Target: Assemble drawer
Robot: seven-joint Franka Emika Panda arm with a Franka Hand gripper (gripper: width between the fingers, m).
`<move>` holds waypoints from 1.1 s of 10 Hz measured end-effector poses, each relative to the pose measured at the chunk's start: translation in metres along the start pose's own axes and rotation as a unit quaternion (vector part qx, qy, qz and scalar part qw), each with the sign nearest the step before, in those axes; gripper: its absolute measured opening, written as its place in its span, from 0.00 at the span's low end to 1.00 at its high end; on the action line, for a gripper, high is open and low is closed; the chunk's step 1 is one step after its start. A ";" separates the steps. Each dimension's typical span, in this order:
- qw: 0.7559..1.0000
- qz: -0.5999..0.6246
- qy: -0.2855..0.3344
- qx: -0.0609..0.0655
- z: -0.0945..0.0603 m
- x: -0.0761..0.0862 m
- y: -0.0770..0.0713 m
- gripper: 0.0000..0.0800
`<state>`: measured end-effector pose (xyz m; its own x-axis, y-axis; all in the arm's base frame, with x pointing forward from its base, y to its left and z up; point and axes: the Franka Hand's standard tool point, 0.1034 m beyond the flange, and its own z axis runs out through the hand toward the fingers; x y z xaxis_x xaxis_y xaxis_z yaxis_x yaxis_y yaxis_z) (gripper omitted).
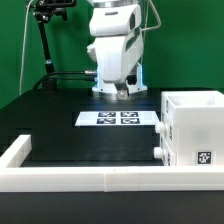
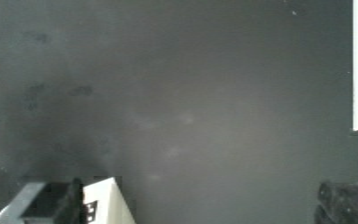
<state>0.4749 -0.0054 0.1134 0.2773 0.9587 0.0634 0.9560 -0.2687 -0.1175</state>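
While the two-finger gripper [image 1: 122, 91] hangs spread and empty above the bare black table, the white plastic boxy drawer shell [image 1: 192, 128] stands apart toward the exterior view's right, upright.

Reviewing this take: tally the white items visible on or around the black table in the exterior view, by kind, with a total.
Drawer shell, with knobbed tray fronts facing the exterior view's left: 1
Long low rail along the near edge: 1
Marker board, flat with four tags: 1
Total: 3
The gripper hangs above the bare black table, holding nothing visible.
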 end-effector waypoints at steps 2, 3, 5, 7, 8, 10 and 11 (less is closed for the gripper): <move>1.000 0.001 0.000 0.001 0.001 -0.001 0.000 0.81; 1.000 0.001 0.000 0.001 0.002 -0.001 -0.001 0.81; 1.000 0.007 0.001 -0.002 0.000 -0.003 0.000 0.81; 0.998 0.062 0.001 -0.030 -0.013 -0.011 -0.010 0.81; 0.996 0.079 0.000 -0.036 -0.020 -0.011 -0.013 0.81; 0.992 0.119 0.001 -0.049 -0.035 -0.009 -0.008 0.81; 0.988 0.142 0.003 -0.057 -0.040 -0.007 -0.009 0.81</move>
<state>0.4686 -0.0133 0.1532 0.5366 0.8424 0.0501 0.8438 -0.5363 -0.0191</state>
